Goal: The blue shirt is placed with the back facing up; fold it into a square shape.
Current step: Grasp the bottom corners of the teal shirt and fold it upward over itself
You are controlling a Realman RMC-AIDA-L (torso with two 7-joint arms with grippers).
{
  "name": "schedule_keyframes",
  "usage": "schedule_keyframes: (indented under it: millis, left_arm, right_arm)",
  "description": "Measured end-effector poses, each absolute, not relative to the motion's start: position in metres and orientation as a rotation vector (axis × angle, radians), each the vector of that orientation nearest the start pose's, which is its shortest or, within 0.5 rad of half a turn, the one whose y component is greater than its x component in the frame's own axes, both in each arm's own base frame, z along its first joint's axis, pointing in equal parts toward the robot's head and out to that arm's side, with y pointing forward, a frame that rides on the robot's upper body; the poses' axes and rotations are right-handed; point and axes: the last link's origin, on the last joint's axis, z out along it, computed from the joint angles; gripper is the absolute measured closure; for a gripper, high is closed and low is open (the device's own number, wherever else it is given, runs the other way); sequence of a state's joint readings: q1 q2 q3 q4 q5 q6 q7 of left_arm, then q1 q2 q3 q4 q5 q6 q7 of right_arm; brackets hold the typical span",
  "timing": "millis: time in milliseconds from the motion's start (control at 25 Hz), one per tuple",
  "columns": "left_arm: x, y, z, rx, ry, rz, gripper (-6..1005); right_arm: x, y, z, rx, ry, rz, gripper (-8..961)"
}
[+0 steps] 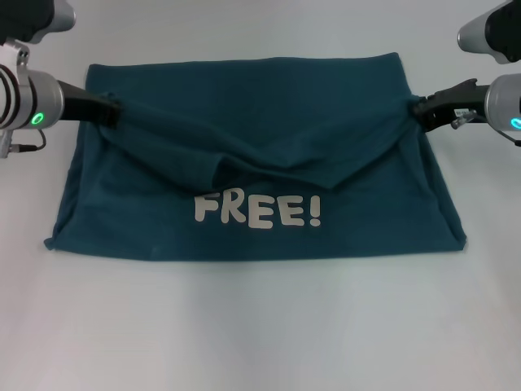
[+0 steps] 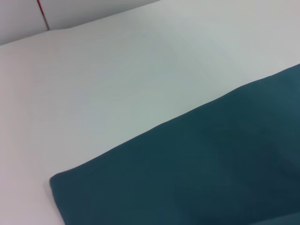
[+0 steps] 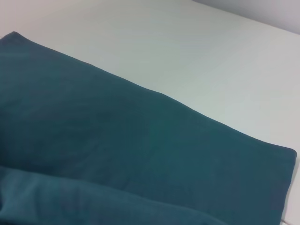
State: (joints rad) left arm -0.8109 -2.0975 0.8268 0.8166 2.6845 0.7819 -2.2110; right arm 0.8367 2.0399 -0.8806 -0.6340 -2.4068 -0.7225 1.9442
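Head view: blue shirt lies partly lifted on the white table. Left gripper and right gripper each pinch its side edges, mid-fold; next, let go of the held fabric.

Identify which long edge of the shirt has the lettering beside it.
The near edge of the blue shirt, closest to the robot: "FREE!" sits just above it; the far edge shows plain fabric.

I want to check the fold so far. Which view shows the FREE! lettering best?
The head view: the FREE! lettering reads whole on the blue shirt, nearer the robot than the left gripper and right gripper at the shirt's sides. Both wrist views show only plain fabric, no lettering.
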Motion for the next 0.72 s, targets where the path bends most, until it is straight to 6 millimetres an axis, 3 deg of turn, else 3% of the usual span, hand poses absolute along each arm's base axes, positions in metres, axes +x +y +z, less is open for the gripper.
schedule_keyframes:
  millis: [400,720]
  left_arm:
    - [-0.2435,0.4699,0.0289,-2.050,-0.799,0.043,916]
    - [-0.2432,0.4717,0.0321,-2.042,-0.804,0.038,604]
  right_arm:
    - [0.2354,0.4761,0.0197,-2.182,0.717,0.030,817]
    - [0.2364,0.4751,0.0164,-2.173,0.718,0.029,462]
